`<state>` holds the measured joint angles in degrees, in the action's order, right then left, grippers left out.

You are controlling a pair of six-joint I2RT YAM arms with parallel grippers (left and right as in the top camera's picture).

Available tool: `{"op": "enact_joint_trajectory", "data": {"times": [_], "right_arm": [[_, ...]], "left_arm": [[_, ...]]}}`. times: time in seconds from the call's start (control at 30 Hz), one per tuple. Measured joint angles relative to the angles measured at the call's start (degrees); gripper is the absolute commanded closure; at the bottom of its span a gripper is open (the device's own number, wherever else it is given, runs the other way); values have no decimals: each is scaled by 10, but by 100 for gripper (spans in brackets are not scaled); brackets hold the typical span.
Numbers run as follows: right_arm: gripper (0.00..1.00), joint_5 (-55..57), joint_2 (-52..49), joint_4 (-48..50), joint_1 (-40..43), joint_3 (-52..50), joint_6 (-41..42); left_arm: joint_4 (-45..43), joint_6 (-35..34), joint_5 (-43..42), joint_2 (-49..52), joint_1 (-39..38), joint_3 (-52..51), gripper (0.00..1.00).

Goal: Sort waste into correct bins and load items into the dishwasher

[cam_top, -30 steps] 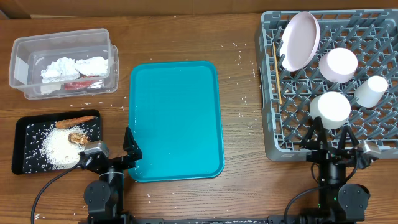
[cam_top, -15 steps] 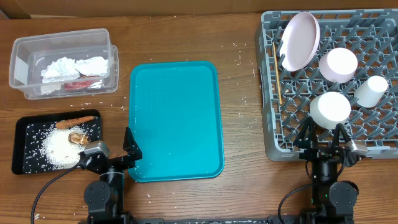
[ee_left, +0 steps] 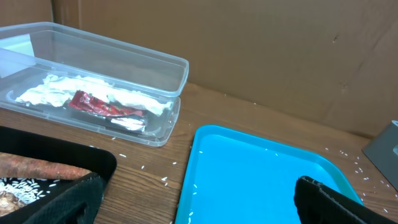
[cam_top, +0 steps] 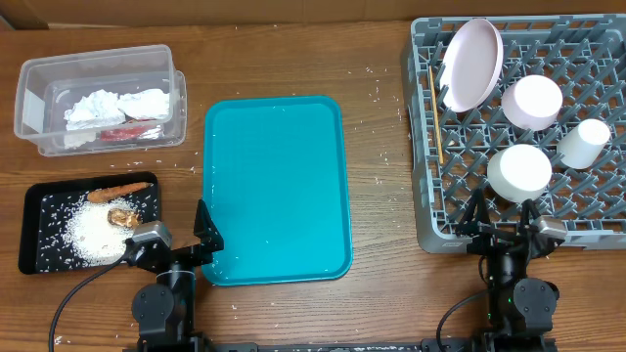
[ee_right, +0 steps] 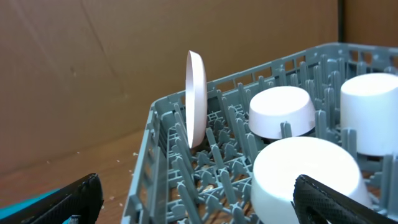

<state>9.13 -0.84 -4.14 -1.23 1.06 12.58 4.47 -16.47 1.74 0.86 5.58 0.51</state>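
Left gripper [cam_top: 176,244]: jaws fully apart, nothing in them. It hangs at the table's [cam_top: 381,59] front edge, over the gap between black tray [cam_top: 29,256] and teal tray [cam_top: 274,186].
Right gripper [cam_top: 506,223]: also wide open and empty, at the front edge of the dish rack [cam_top: 587,227], fingertips just short of the near inverted bowl [cam_top: 520,171].

Left side:
- Black tray sits at the table's front-left corner. It holds a rice pile [cam_top: 93,235] plus loose grains, the brown lump [cam_top: 121,217] on the pile's rear-right side, and the carrot [cam_top: 119,188] along the tray's rear edge.
- Clear tub [cam_top: 98,61] is at the rear-left corner. It holds the crumpled tissues [cam_top: 115,105], with the red wrapper [cam_top: 122,132] in front of them.
- Teal tray at mid-table is bare apart from a few specks. Stray rice lies on the wood around it.

Right side, all in the rack:
- Large plate [ee_right: 195,99] stands on edge between pegs near the rear-left corner.
- Wooden stick [cam_top: 433,112] lies along the left edge.
- A second inverted dish [cam_top: 531,101] sits right of the plate.
- Small cup [cam_top: 584,143] is upside down toward the right edge.
- The near inverted bowl sits closest to the front edge.
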Motion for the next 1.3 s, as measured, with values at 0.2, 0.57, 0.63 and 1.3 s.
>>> {"op": "enact_joint_trajectory", "data": {"times": [0.2,0.57,0.63,1.3], "right_arm": [[0,-14,0,-3,0,0,-55],[0,-16,0,-4,0,0,-87],[0,-16,0,-3,0,0,-89],[0,6,0,-2,-26,0,-130]], "left_arm": [[0,0,0,0,0,0,0],[0,0,0,0,0,0,0],[0,0,0,0,0,0,0],[0,0,0,0,0,0,1]]}}
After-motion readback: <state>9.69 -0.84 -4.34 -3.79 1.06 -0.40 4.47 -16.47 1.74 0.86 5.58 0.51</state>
